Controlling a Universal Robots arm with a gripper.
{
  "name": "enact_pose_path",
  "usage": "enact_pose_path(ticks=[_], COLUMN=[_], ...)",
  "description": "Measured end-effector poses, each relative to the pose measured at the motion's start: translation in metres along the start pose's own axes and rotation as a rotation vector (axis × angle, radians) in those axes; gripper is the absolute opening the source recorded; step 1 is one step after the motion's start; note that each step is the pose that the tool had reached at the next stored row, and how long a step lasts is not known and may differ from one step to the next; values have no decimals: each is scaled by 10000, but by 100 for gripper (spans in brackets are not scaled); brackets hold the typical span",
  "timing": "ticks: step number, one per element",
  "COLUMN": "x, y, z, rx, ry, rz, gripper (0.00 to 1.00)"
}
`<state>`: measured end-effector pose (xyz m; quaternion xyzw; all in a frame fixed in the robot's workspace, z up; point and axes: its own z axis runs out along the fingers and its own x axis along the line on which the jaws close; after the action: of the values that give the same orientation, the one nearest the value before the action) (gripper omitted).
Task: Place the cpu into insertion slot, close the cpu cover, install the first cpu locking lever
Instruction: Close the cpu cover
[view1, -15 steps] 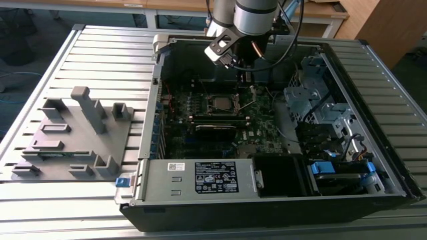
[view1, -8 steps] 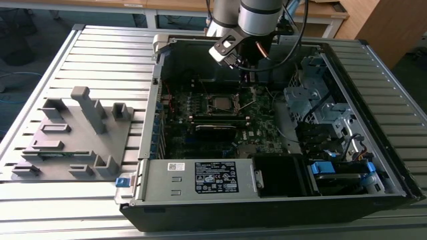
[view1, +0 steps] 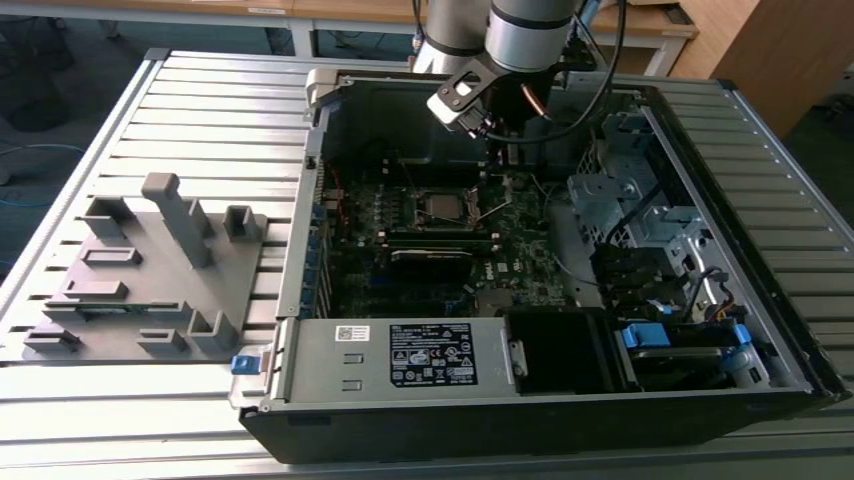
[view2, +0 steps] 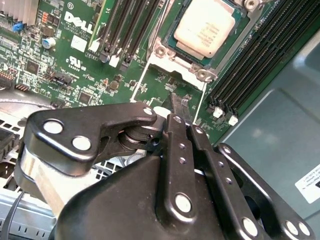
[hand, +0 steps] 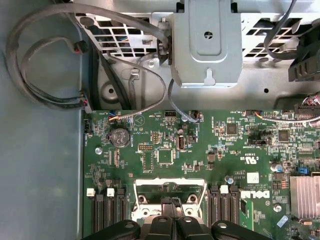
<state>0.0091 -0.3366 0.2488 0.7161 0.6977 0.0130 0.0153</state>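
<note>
The cpu (view2: 205, 27), a flat square chip with a dull silver top, sits in the socket (view1: 447, 208) on the green motherboard. The cpu cover (view2: 181, 62), a silver frame, seems to lie flat around it. My gripper (view2: 177, 107) hangs above the board just off one edge of the socket. Its black fingers (view2: 175, 145) are pressed together with nothing visible between them. In the exterior view the gripper (view1: 505, 155) is behind the socket, over the open case. A thin wire lever (view1: 497, 211) stands raised at the socket's side on the exterior view's right.
The open computer case (view1: 307, 290) lies on a slatted metal table (view1: 200, 110). A grey plastic fixture (view1: 154, 270) stands at the exterior view's left. Drive cages and cables (view1: 627, 200) crowd the exterior view's right. Memory slots (view2: 125, 30) flank the socket, and a grey bracket (hand: 205, 45) with loose cables is nearby.
</note>
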Motion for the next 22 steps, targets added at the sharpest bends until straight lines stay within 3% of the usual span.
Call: enact_pose_path(ticks=[8, 13, 22], x=[0, 0, 2], y=[3, 5, 98], z=[-60, -60, -56], rx=[0, 0, 0], ry=[0, 1, 0], rz=[0, -1, 0], gripper=[10, 10, 10])
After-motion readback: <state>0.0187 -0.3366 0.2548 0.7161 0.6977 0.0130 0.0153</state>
